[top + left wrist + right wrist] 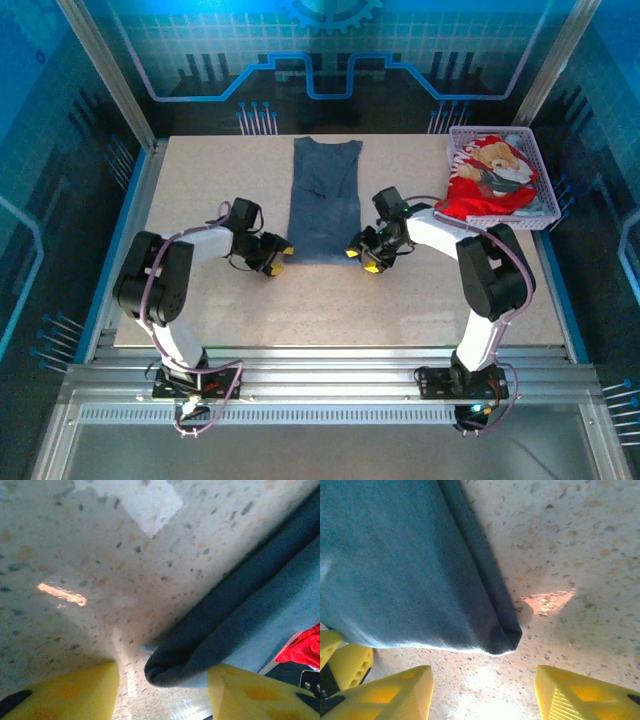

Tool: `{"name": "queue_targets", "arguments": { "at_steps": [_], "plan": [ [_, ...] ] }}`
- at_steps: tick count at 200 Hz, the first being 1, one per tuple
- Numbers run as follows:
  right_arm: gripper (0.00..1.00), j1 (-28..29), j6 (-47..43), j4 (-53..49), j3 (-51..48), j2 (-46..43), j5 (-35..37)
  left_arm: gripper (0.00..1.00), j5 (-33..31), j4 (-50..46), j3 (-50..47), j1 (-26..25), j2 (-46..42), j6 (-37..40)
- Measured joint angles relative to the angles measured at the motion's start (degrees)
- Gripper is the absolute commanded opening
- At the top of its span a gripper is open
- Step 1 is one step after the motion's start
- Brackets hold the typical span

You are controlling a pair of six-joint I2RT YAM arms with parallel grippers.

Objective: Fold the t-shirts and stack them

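We find the blue t-shirt (325,200) lying flat in the middle of the bench (200,180), folded into a long strip. The left end effector (278,258) and right end effector (365,255) sit low at its two near corners, fingers apart (neither clamps cloth). The red t-shirt (485,185) lies bunched in the basket (548,195) at far right.

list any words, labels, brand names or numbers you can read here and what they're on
There is no text that can be read.
Red t-shirt with the teddy-bear print, lying in the lilac plastic mesh basket: a picture; any lettering is too small to tell.
Plain slate-blue t-shirt: no print or label visible.
Blue back wall: gear and circuit-line graphics, no words.
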Motion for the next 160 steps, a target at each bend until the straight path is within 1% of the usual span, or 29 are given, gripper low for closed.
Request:
{"name": "queue_targets", "arguments": {
  "at_steps": [29,39,60,74,80,88,99,110,144,160],
  "plan": [
    [0.54,0.07,1.31,1.95,0.0,1.62,-0.46,0.33,0.39,1.09,1.14,-0.52,1.62,-1.62],
    [0.52,0.09,1.51,2.12,0.09,2.23,-0.44,0.26,0.46,1.05,1.44,-0.59,2.08,-1.84],
    [0.41,0.09,1.99,1.55,1.2,4.33,-0.31,0.14,0.55,1.38,2.16,-0.94,3.17,-1.97],
    [0.37,-0.02,1.81,-0.52,2.69,5.27,-0.11,0.08,0.52,2.01,2.78,-1.27,3.85,-1.79],
    [0.33,0.0,1.51,-0.76,3.32,5.7,0.15,0.06,0.46,2.34,3.13,-1.42,4.13,-1.7],
    [0.25,0.04,1.29,-1.01,4.37,6.51,0.35,0.0,0.35,2.67,3.61,-1.6,4.37,-1.4],
    [0.11,0.09,0.24,-1.11,5.75,7.67,0.74,0.0,0.22,2.99,4.17,-1.68,4.48,-1.33],
    [0.0,0.11,0.35,-1.01,6.93,8.59,1.09,0.0,0.04,3.06,4.48,-1.77,4.48,-1.07],
    [0.0,0.7,-1.05,-1.66,7.96,8.41,3.41,0.0,-0.59,1.68,4.66,-1.81,4.04,1.03],
    [0.0,1.6,-1.49,-1.73,6.56,6.25,4.04,0.0,-0.7,0.28,4.09,-1.92,2.14,2.23]
  ]
}}
